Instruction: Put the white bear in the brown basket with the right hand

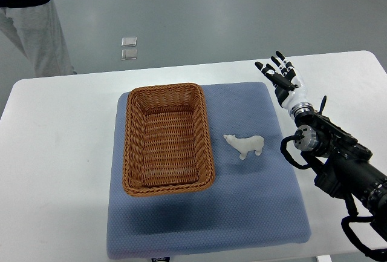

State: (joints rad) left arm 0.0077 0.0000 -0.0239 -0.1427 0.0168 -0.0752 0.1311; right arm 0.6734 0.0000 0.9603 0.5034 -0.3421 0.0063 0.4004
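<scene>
White bear [245,145] on mat, well apart from right hand [279,76] (fingers spread).

White bear [245,145] + brown basket [167,138], side by side, not touching.
Bear: small white polar-bear figure, on its feet, head pointing toward basket, just right of basket's right wall. Basket: rectangular woven wicker, upright, open top, nothing inside, long axis running away from robot.

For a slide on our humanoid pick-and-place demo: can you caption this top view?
Right hand open at the blue mat's right edge, white bear standing beside the empty brown basket.
</scene>
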